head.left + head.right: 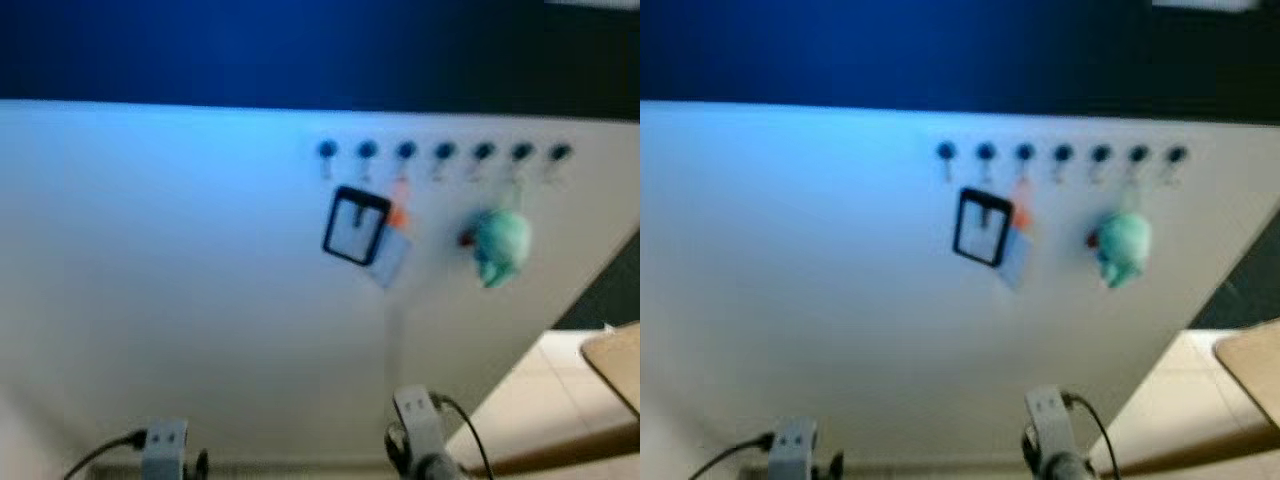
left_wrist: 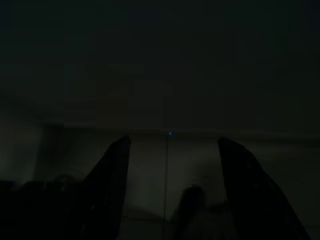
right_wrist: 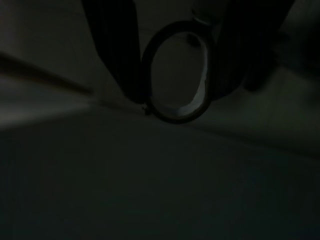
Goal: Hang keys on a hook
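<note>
Not yet done, by the look of it. On the white wall panel (image 1: 200, 300), a row of 7 dark hooks (image 1: 443, 151). Already hanging under this row: a black-framed tag (image 1: 356, 226) with a pale card behind it, and further right a teal plush charm (image 1: 500, 245). Blurred, so finer detail not clear.

Keys still with the robot: a key ring (image 3: 176, 72) held between the dark fingers (image 3: 112, 45) of the right tool (image 3: 172, 55), clamped on it, low and well below the row of hooks. Left tool (image 2: 172, 165) apart, holding nothing, also low.

Left to do, probably: raising the ring to a free hook, slipping it on, letting go.
</note>
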Controlling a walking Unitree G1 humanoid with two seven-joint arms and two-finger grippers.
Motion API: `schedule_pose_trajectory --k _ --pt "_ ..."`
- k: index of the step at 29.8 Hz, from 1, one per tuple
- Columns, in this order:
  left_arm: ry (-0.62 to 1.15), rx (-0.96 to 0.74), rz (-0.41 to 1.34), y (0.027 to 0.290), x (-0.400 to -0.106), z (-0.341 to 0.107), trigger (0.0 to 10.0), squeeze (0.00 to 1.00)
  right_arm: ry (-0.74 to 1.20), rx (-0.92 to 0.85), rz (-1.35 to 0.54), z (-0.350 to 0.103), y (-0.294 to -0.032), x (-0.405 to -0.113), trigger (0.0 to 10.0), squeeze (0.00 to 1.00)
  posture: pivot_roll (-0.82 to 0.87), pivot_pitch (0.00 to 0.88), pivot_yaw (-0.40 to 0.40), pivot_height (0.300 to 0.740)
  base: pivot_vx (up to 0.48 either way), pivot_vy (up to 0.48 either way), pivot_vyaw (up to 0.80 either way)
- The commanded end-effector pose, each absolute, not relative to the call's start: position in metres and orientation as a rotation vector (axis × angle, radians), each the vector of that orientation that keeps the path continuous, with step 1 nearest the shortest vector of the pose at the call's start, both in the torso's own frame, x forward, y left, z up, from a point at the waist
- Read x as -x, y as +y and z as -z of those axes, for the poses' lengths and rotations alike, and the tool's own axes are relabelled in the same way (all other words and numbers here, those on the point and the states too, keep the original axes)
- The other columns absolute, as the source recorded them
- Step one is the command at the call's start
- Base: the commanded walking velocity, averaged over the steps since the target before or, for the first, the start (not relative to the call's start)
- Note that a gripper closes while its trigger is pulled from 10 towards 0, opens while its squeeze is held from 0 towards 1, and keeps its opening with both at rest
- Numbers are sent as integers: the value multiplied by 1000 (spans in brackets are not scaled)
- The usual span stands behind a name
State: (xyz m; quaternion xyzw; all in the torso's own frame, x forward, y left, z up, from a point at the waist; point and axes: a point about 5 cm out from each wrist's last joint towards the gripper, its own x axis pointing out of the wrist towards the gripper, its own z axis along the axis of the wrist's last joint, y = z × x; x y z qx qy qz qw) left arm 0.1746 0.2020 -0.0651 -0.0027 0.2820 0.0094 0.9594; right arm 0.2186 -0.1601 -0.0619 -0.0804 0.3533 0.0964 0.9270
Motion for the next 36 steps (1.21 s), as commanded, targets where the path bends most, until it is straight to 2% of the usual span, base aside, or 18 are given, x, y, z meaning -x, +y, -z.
schedule_pose_trajectory --k 1,10,20,36 --pt "552 -2 -18 201 -173 64 10000 0 743 167 -185 65 -164 -214 10000 0 86 49 -46 740 0 0 800" --pt "534 11 2 199 -177 62 10000 0 749 117 -160 66 -165 -212 10000 0 82 50 -49 740 0 0 192" --pt "529 30 17 195 -176 62 10000 0 750 120 -161 66 -166 -212 10000 0 81 51 -49 740 0 -424 0" --pt "560 29 -15 199 -176 64 10000 0 757 102 -157 66 -165 -211 10000 0 80 54 -44 740 0 0 0"
